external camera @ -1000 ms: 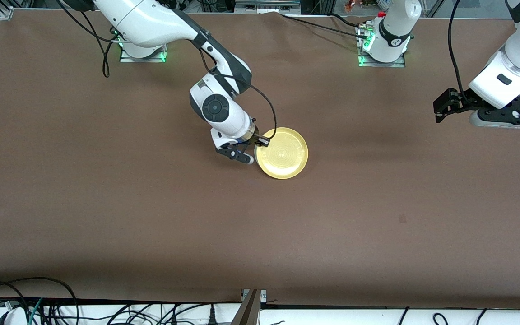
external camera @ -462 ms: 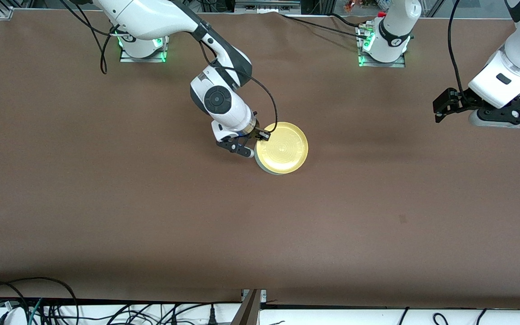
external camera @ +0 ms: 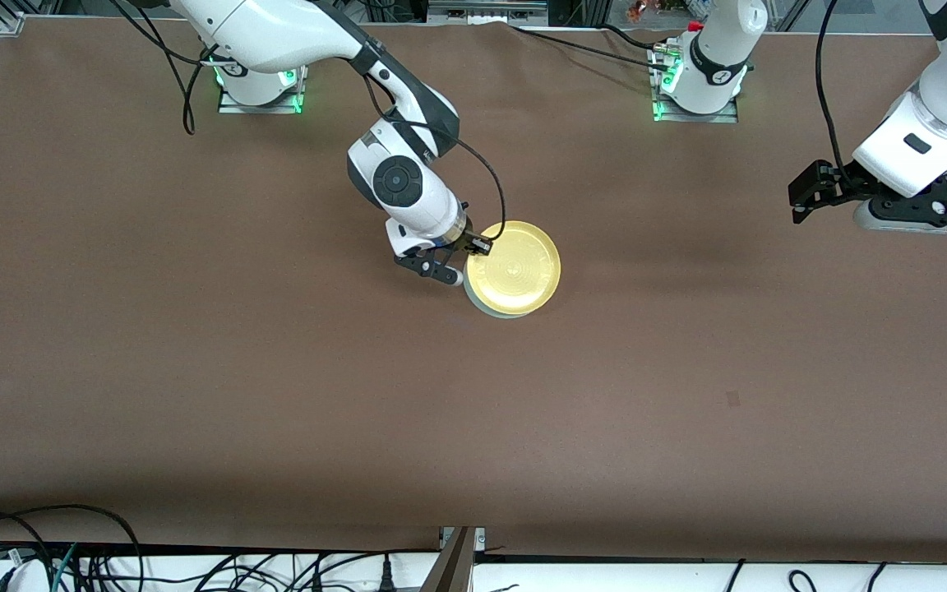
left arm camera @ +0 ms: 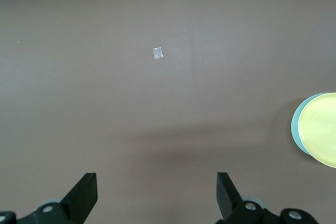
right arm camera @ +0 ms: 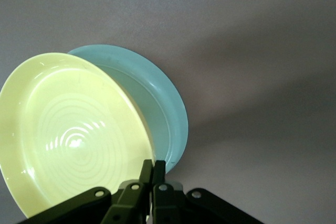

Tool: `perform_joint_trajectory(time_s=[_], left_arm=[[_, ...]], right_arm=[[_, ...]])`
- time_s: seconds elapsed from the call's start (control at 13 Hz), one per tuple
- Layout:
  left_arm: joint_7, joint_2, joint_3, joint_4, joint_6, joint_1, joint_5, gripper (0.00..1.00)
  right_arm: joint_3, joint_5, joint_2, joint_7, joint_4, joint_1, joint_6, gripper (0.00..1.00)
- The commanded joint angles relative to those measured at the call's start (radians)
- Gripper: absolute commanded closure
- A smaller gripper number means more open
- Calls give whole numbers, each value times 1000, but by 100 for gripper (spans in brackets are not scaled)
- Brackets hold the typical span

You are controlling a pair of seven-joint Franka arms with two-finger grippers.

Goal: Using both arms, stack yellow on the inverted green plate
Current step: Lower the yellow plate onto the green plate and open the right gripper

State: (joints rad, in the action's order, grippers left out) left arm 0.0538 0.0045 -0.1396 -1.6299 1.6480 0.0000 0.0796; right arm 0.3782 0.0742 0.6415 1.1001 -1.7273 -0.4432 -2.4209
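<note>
The yellow plate [external camera: 516, 268] lies rim-up on the pale green plate [external camera: 496, 312], near the middle of the table. Only a thin sliver of the green plate shows at the edge nearer the front camera. My right gripper [external camera: 464, 271] is shut on the yellow plate's rim at the side toward the right arm's end. In the right wrist view the gripper [right arm camera: 159, 169] pinches the yellow rim [right arm camera: 73, 135], and the green plate [right arm camera: 165, 108] shows under it, offset. My left gripper [external camera: 802, 201] waits open and empty [left arm camera: 156, 195] over bare table at the left arm's end.
The brown table [external camera: 276, 395] has a small dark mark [external camera: 732, 399] nearer the front camera and a small pale speck [left arm camera: 157, 53] in the left wrist view. Both plates show at the edge of the left wrist view [left arm camera: 320, 135]. Cables [external camera: 71, 559] lie along the front edge.
My right gripper and the yellow plate have shifted slightly toward the robots' bases, so the green plate's edge shows below the yellow one. The left arm has not moved.
</note>
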Motion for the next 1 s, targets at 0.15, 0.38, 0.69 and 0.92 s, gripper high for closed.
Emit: perform_joint_trajectory(time_s=[0.15,0.38,0.69,0.92], left_arm=[[-12,-17,-11,-2,-10,9,23,0],[-12,-17,-12,-4,-10,9,23,0],[-14,-17,-11,-2,-11,9,23,0],[-17,-17,-11,-2,-10,9,23,0]], right_arm=[[1,-4,-19,18,-29,-6,-21,100],[-1,-4,-19,17,-32,-6,-20,100],[-5,-4,-16,17,-34,-2,-20,92],[-7,-2,-11,17,-32,8,-14,26]])
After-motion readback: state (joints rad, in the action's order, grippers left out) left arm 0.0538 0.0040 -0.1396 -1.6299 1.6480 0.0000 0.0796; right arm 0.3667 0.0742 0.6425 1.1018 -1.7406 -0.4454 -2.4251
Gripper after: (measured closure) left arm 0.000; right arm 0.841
